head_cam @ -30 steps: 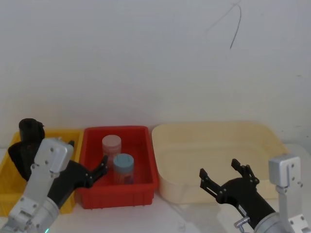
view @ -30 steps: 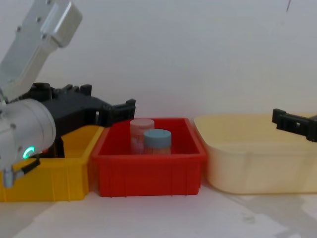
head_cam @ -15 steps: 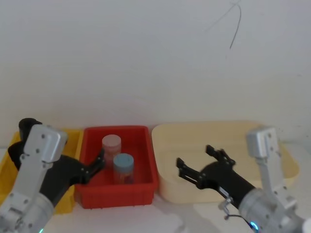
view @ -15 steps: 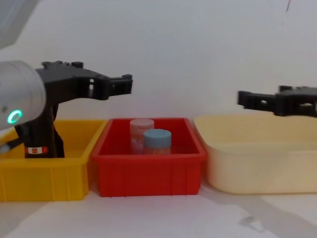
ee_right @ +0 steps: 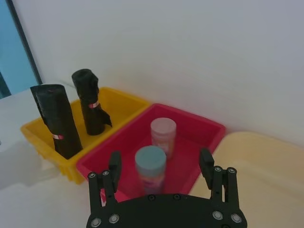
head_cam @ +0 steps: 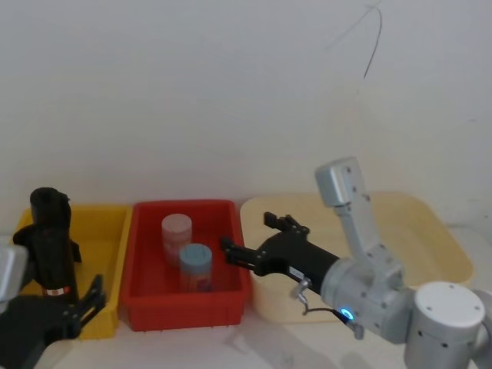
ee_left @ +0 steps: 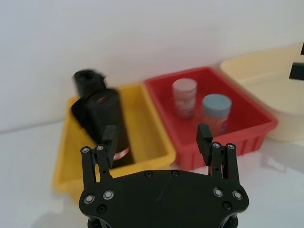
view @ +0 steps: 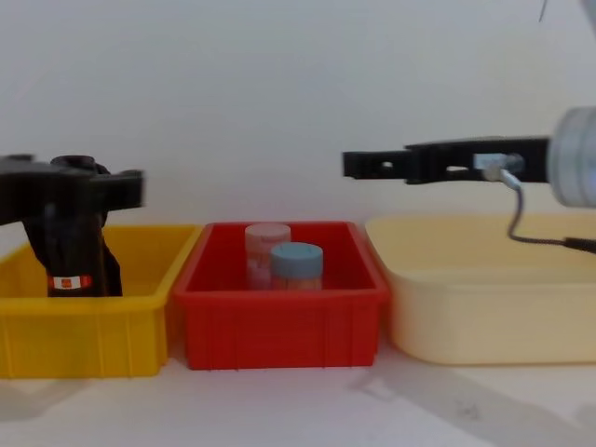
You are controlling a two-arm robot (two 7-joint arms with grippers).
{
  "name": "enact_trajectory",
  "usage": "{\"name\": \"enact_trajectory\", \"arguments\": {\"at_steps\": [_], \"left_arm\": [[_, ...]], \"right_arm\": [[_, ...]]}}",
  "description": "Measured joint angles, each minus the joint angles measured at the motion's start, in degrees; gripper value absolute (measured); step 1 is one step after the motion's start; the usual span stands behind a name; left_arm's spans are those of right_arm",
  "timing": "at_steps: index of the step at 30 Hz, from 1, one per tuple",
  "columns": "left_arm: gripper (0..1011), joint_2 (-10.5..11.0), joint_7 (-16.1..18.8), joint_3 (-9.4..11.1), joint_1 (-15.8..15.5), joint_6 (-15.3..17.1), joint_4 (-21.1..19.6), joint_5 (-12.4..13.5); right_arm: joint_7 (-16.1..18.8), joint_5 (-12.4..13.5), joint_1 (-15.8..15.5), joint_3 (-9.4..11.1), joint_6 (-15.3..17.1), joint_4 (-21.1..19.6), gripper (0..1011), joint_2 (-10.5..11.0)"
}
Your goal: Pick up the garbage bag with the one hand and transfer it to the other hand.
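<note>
The garbage bag [head_cam: 54, 265] [view: 73, 256] [ee_left: 103, 121] [ee_right: 53, 118] is a straight black roll with a narrow red-and-white band. It stands upright in the yellow bin [head_cam: 108, 223], taller than the bin's wall. My left gripper [head_cam: 84, 296] [ee_left: 157, 140] [view: 130, 186] is open, just in front of the yellow bin on the near side, and does not touch the roll. My right gripper [head_cam: 247, 233] [ee_right: 160, 164] [view: 354, 166] is open and empty. It reaches left and hangs above the right side of the red bin [head_cam: 184, 311].
A second black roll [ee_right: 89, 99] [ee_left: 88, 80] with a flared foot stands behind the first in the yellow bin. The red bin holds a pink-lidded jar [head_cam: 176, 231] and a blue-lidded jar [head_cam: 195, 265]. A large cream tub [head_cam: 415, 231] sits to the right.
My left gripper has drawn back and down from over the red bin to the front of the yellow bin. My right gripper has risen and swung left from the cream tub to over the red bin.
</note>
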Motion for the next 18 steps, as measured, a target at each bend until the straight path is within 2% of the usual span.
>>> {"name": "enact_trajectory", "arguments": {"at_steps": [2, 8, 14, 18], "left_arm": [[1001, 0.05, 0.35, -1.53, 1.54, 0.50, -0.91, -0.85], [1001, 0.23, 0.51, -5.13, 3.51, 1.82, -1.99, -2.89], [1001, 0.38, -0.39, -7.37, 3.02, 2.93, -1.32, -4.80], [1001, 0.51, -1.75, -8.53, 1.58, 3.48, 0.14, -6.20]], "right_arm": [[0.19, -0.07, 1.25, -0.74, 0.56, 0.65, 1002, -0.45], [0.84, -0.47, 4.86, -2.98, 2.69, 3.42, 1001, -1.92], [1.19, -0.85, 7.39, -4.52, 4.07, 5.73, 1001, -3.16], [1.33, -1.13, 8.55, -5.26, 4.71, 6.98, 1001, -3.80]]}}
